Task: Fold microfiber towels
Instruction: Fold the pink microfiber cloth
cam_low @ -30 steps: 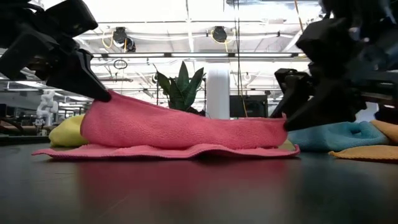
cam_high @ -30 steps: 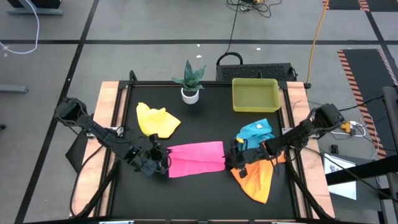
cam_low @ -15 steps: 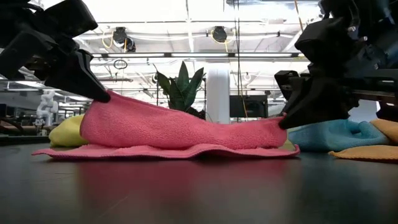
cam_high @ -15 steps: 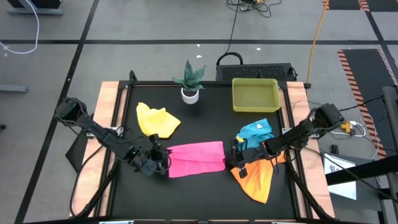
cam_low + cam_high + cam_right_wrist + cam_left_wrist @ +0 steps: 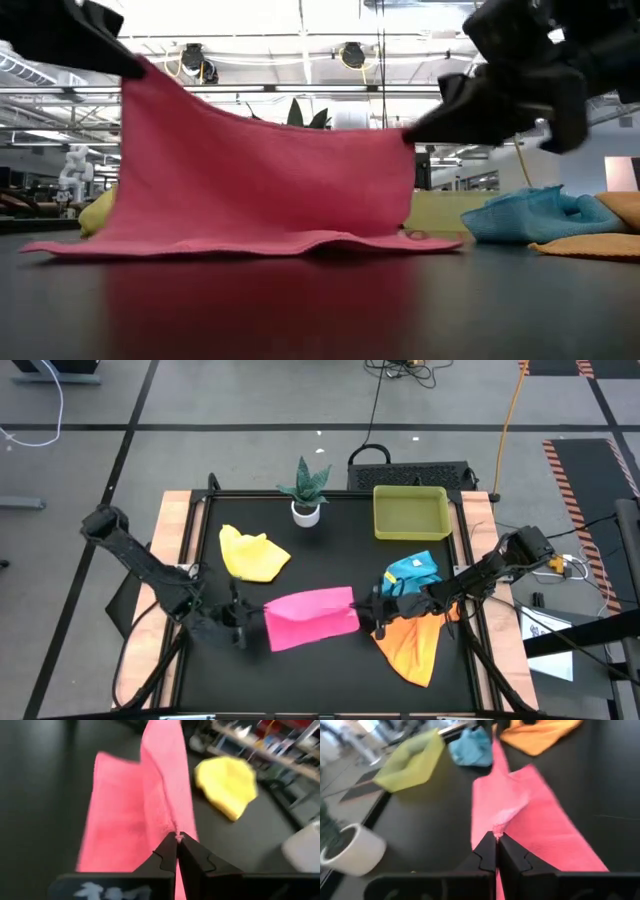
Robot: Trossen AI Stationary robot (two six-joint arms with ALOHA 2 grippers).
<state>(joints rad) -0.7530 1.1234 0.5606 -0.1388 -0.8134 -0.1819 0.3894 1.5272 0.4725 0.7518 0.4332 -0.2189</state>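
While both hands are clamping the pink towel point(image 5: 262, 170), its far edge is being raised off the desk point(image 5: 320, 670).

On the left, the left hand point(image 5: 496, 836) is pinching one corner with its fingers closed tight, now drawn outward and higher than a second ago; past it, the yellow towel point(image 5: 252, 553) is lying untouched. At centre, the pink towel is hanging as a taut sheet, its near edge trailing on the desk, where it was sagging low before. On the right, the right hand point(image 5: 177, 837), open a second ago, is gripping the opposite corner, beside the light blue towel point(image 5: 412, 572) and orange towel point(image 5: 412, 645). Judgement: the fold-over is ready to begin.
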